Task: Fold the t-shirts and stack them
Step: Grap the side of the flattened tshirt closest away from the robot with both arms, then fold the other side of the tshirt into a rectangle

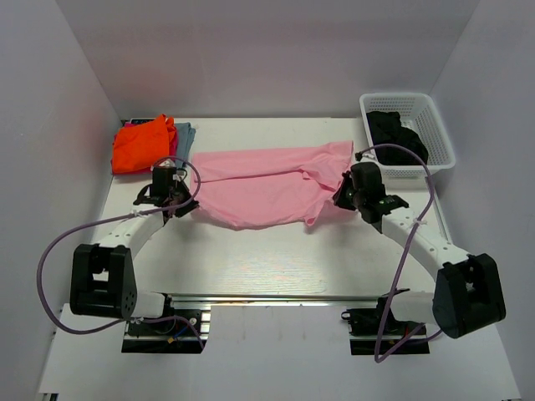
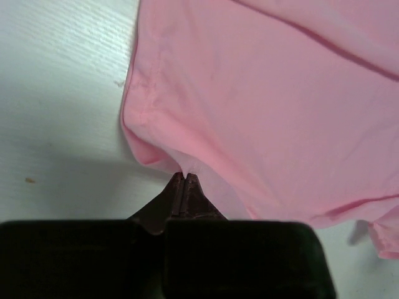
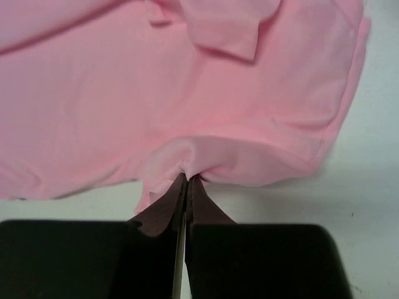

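A light pink t-shirt (image 1: 267,184) lies spread across the middle of the table, partly folded and rumpled. My left gripper (image 1: 171,196) is shut on its left edge; the wrist view shows the jaws (image 2: 185,177) pinching pink cloth (image 2: 262,93). My right gripper (image 1: 347,190) is shut on its right edge, the jaws (image 3: 187,177) pinching a bunched fold of pink cloth (image 3: 187,93). A bright orange t-shirt (image 1: 142,144) lies on a grey-blue one (image 1: 185,134) at the back left. A black t-shirt (image 1: 397,138) sits in the basket.
A white plastic basket (image 1: 439,134) stands at the back right corner. White walls enclose the table on the left, back and right. Purple cables loop from both arms. The arm bases sit on a rail at the near edge.
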You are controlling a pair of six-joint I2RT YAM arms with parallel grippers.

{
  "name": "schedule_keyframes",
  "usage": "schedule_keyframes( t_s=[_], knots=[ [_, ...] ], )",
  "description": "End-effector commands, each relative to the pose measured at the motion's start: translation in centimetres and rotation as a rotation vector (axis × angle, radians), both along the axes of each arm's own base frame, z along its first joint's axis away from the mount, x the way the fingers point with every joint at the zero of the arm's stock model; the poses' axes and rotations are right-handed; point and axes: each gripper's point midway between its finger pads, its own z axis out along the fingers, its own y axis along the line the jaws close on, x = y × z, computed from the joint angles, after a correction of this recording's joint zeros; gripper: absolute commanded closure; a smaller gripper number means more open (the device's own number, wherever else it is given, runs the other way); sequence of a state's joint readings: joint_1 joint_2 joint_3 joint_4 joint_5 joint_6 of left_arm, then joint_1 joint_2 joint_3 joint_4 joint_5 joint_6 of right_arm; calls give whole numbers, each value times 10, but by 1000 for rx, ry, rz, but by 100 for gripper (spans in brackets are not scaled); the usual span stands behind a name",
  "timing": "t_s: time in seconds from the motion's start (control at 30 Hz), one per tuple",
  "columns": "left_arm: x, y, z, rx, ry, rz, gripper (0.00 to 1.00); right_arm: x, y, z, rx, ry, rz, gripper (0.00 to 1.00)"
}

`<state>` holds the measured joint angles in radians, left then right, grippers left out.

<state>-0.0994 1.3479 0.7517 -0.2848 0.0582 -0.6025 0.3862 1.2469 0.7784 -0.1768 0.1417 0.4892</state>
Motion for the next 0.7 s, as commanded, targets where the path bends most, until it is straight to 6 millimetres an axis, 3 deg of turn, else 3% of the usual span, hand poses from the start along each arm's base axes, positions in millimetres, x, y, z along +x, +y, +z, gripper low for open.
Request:
schedule_keyframes(
  t_s=[0.0,0.07,0.2,0.23,0.3,0.47,0.5,0.63,0.67],
  knots=[
    [19,9,15,21,-24,49,100,40,-1,38,19,-134,-50,100],
    [25,15,16,43,-6,88,100,53,-4,51,27,-167,-69,100],
    [40,23,17,62,6,138,100,73,-15,52,-5,-176,-110,100],
    [42,23,15,63,16,138,100,80,-15,63,-4,-202,-118,100],
    [51,28,18,69,10,154,100,87,-23,58,-23,-193,-132,100],
    [67,27,15,69,7,154,100,114,-23,73,-41,-227,-96,100],
    [75,28,26,67,-21,170,100,116,-22,71,-37,-215,-87,100],
    [89,31,25,82,-29,185,100,138,-18,59,-25,-182,-61,100],
    [92,33,27,97,-30,186,100,143,-17,65,-21,-193,-58,100]
  ],
)
